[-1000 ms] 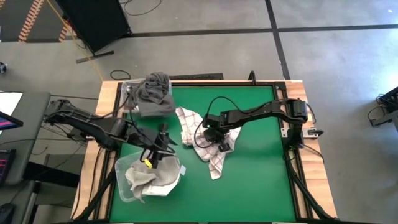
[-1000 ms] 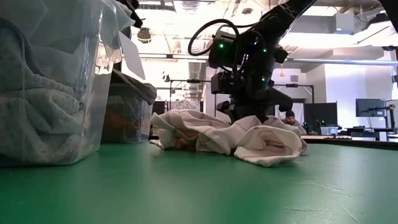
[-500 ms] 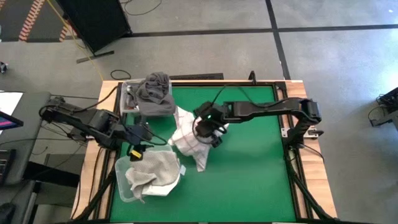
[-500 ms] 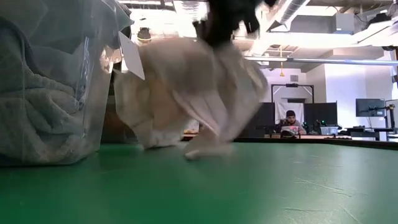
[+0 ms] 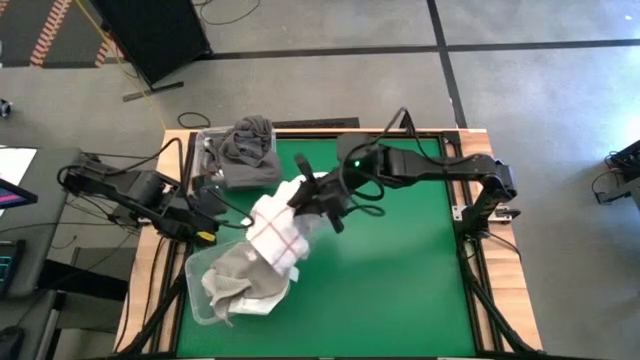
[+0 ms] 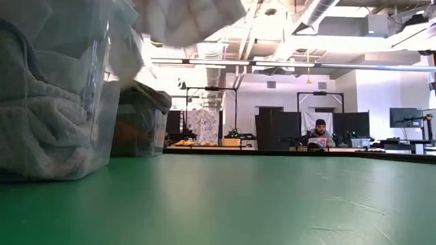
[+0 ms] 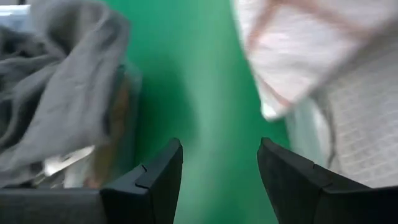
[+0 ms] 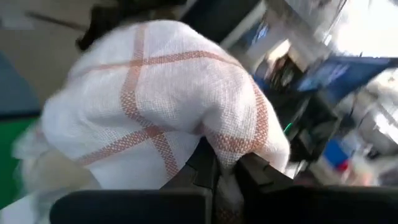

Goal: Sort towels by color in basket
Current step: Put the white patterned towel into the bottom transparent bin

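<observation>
Right hand sits a bit left of centre in the overhead shot, clenched on a white towel with rust-orange check lines. The cloth is lifted off the green tabletop and hangs down toward the lower left of the frame, with its lower end over the rim of the clear bin at the lower left. That bin already has a greyish-beige towel bunched up inside. In the right wrist view you can see the two dark fingers pinching a fold of the checked towel right up close. The left hand is parked at the left edge of the tabletop, between the two bins, fingers spread apart and holding nothing; its wrist cam looks past the fingers at bare green with the checked cloth hanging in at the upper right. The second bin, at the upper left of the tabletop, is stuffed with dark grey towels that spill over the top. From tabletop level the lifted towel only shows at the top edge, blurry, above the clear bin on the left. Way back in the room there's a person sitting at a desk.
</observation>
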`<state>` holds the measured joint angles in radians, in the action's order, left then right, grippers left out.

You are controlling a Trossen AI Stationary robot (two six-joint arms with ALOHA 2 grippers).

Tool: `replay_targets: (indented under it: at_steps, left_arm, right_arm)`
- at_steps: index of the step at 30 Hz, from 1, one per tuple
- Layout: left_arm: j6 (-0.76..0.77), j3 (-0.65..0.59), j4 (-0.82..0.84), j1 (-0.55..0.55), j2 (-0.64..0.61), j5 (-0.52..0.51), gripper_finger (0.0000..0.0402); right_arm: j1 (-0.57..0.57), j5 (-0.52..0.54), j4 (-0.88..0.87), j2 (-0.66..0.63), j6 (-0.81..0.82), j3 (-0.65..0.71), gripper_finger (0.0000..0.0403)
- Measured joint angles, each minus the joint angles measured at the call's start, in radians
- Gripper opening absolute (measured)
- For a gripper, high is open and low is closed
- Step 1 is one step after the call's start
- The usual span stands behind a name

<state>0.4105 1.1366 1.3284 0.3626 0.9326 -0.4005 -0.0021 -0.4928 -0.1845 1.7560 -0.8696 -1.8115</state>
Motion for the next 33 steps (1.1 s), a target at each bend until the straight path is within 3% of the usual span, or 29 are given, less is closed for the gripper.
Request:
replay_targets:
  at_steps: [8, 19, 33]
  left_arm:
    - [0.078, 0.000, 0.090, 0.000, -0.052, -0.069, 0.0199]
    - [0.137, 0.000, 0.123, 0.000, -0.120, -0.084, 0.0199]
    - [0.149, -0.001, 0.098, 0.000, -0.121, -0.084, 0.0199]
  right_arm:
    - [-0.007, -0.128, 0.221, 0.073, 0.020, -0.072, 0.0046]
    - [-0.007, -0.300, 0.247, 0.280, 0.108, -0.278, 0.0046]
    - [-0.019, -0.315, 0.235, 0.527, 0.158, -0.297, 0.0047]
